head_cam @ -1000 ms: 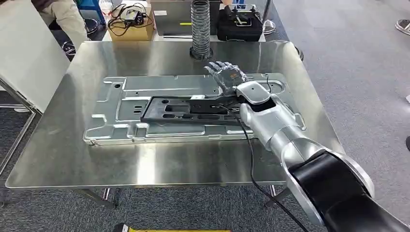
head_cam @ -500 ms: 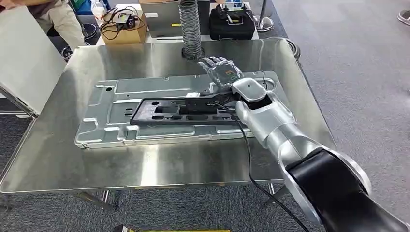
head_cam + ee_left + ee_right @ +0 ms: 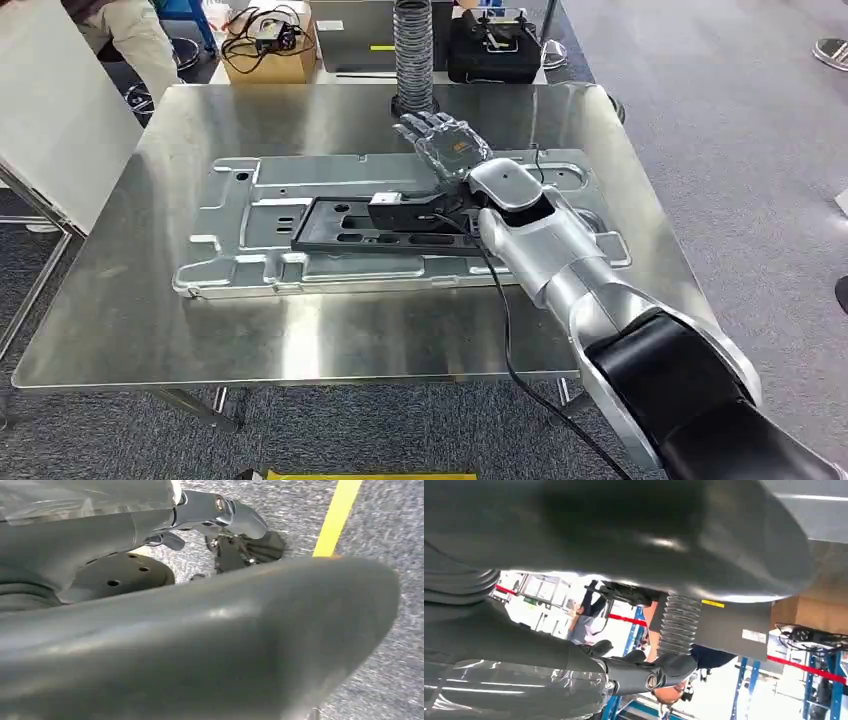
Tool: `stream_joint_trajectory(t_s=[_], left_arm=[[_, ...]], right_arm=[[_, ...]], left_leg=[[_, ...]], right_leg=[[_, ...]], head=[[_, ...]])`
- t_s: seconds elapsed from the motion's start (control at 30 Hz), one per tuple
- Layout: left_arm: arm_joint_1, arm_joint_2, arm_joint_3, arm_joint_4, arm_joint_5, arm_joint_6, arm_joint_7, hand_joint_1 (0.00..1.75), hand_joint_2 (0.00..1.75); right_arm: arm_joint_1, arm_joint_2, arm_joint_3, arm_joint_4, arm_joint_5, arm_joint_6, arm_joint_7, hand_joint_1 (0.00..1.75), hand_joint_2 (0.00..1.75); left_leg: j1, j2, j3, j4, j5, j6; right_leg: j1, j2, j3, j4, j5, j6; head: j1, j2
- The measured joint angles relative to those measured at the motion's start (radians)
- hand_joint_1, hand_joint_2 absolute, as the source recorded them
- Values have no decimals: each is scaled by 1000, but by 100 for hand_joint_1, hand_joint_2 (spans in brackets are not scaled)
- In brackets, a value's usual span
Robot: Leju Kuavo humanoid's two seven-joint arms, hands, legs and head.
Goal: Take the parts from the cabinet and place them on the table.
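Right hand (image 3: 445, 147) is open, fingers spread, holding nothing, hovering over the far edge of the grey plate (image 3: 260, 200) on the worktop (image 3: 150, 330). Black part (image 3: 350, 225) lies flat on the plate, long side along it, its near end under the right wrist and forearm, so the part sits just behind and below the hand, not in it. Looks like the reach before the grasp; to do it well, keep the hand up and clear on the way so wrist and cable (image 3: 505, 320) don't drag the part off the plate. Left hand (image 3: 220, 520): fingers partly seen over the floor, cannot tell if open or closed.
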State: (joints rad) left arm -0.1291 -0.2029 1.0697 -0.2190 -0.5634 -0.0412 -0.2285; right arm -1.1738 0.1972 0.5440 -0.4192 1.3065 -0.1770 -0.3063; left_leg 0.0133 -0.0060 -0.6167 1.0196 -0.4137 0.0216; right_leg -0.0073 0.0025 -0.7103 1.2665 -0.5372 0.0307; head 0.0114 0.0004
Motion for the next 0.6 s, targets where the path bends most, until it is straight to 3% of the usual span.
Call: stream_joint_trajectory(t_s=[0.07,0.1,0.17,0.23,0.27,0.3,0.33,0.4,0.43,0.47,0.5,0.57,0.6], left_arm=[[0,0,0,0,0,-1,1,0,0],[-1,-1,0,0,-2,-2,1,0,0],[-4,-1,0,0,-2,-2,2,0,0],[-3,-1,0,0,-3,-2,5,0,0],[-3,-1,0,0,-3,-2,5,0,0],[-3,-1,0,0,-3,-2,5,0,0],[-2,-1,0,0,-3,-2,6,0,0],[-3,-1,0,0,-3,-2,8,0,0],[-3,0,0,0,-3,-2,8,0,0],[-3,0,0,0,-3,-2,8,0,0],[-4,0,0,0,-3,-2,8,0,0],[-5,0,0,0,-3,-2,8,0,0],[-8,0,0,0,-3,-2,8,0,0]], right_arm=[[-4,0,0,-14,0,0,0,0,0],[-7,0,1,-20,0,1,-2,0,0],[-7,2,1,-27,1,1,-2,0,0],[-6,1,2,-29,1,1,-2,0,0],[-6,2,2,-31,1,2,-2,0,0],[-7,3,3,-33,2,2,-2,0,0],[-7,4,3,-35,2,2,-2,0,0],[-5,4,6,-35,2,2,-2,0,0],[-3,4,7,-35,2,2,-2,0,0],[-1,4,8,-35,2,2,-2,0,0],[1,4,8,-35,2,2,-2,0,0],[1,4,9,-35,2,3,-2,0,0],[0,4,9,-36,2,3,-2,0,0]], left_leg=[[-3,-1,-1,2,3,-4],[-4,-1,-4,2,5,-8],[-6,0,-8,1,12,-20],[-4,-1,-8,-6,21,-32],[-11,-1,-11,-2,17,-38],[-6,0,-20,15,-10,-42],[-5,0,-37,68,-63,-45],[-3,1,-80,210,-156,-51],[-2,1,-93,265,-182,-54],[-2,1,-86,281,-184,-56],[-2,1,-56,248,-167,-57],[1,1,52,92,-110,-55],[2,1,103,11,-102,-53]], right_leg=[[3,0,100,-184,78,-14],[6,1,131,-250,77,-22],[13,-1,125,-250,91,-25],[14,-1,122,-253,100,-35],[4,-5,121,-274,114,-41],[2,-7,119,-279,125,-46],[3,-7,111,-282,134,-52],[4,-7,92,-279,147,-53],[5,-8,81,-277,154,-53],[5,-8,67,-274,162,-51],[4,-8,55,-270,169,-49],[3,-7,36,-262,181,-43],[2,-7,29,-255,186,-38]], head=[[0,0],[-1,0],[1,0],[1,0],[-2,0],[-3,0],[-5,0],[-8,0],[-7,0],[-8,0],[-8,0],[-8,0],[-8,0]])
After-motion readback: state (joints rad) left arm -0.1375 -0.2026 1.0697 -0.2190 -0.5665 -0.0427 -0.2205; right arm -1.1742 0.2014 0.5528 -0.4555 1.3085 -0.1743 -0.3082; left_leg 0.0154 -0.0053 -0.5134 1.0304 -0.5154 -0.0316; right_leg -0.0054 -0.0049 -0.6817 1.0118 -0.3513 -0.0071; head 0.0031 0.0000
